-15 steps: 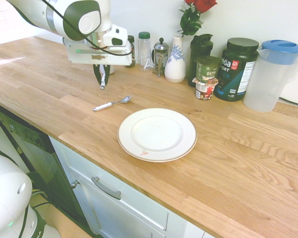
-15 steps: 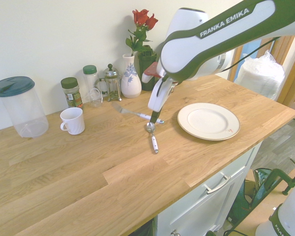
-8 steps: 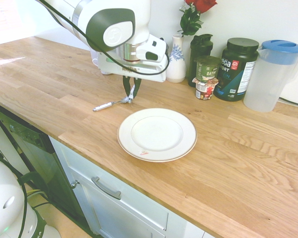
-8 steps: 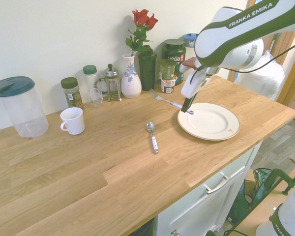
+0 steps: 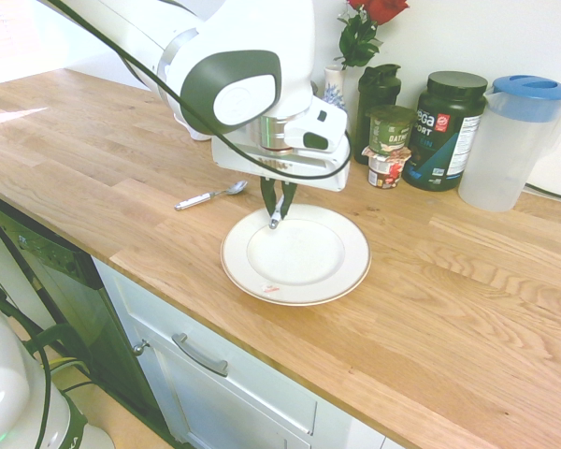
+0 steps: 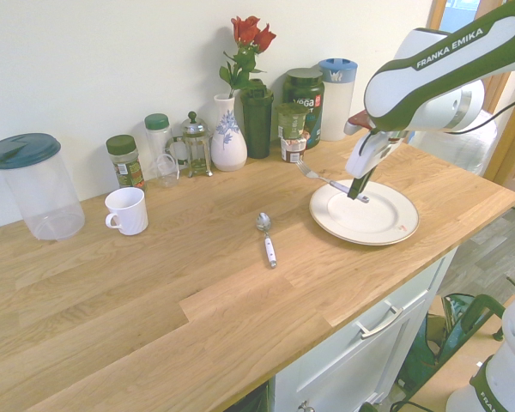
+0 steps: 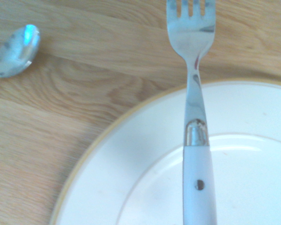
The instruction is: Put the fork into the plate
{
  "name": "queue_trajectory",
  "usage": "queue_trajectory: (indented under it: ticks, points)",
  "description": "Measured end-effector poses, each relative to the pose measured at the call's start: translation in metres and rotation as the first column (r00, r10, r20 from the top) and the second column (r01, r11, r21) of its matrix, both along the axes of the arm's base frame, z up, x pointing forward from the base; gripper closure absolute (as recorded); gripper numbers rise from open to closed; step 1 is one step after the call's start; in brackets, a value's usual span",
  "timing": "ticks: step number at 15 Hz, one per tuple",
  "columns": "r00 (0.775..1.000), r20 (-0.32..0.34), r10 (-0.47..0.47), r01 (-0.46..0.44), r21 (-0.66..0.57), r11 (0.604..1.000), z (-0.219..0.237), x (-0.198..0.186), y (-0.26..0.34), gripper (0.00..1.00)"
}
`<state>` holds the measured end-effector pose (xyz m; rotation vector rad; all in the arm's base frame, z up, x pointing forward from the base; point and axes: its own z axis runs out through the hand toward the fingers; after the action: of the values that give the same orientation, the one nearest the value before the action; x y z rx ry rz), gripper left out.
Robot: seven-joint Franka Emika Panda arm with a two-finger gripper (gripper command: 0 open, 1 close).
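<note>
gripper (image 6: 355, 194) clamped on fork (image 6: 333, 183) by handle over plate (image 6: 369, 229), tines toward ten o'clock in second exterior view. likely light, stiff, slick; mid-handle hold steadier.

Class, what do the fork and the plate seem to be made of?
Fork: probably steel, polished, as its bright reflections suggest; its handle, smooth, white and studded with a metal rivet, is likely plastic.

Plate: glossy white, gold-rimmed, likely glazed ceramic, though the look alone can't rule out glass.
</note>
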<state>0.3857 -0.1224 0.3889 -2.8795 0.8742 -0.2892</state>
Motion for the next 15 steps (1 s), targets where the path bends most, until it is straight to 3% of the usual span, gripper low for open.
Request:
queue_trajectory:
  ticks: [7, 15]
  points:
    - [0.999, -0.024, -0.047, 0.046, -0.031, 0.998, -0.017, -0.023, -0.033, 1.00]
    - [0.998, -0.045, -0.034, 0.032, -0.044, 0.999, -0.032, -0.032, -0.032, 1.00]
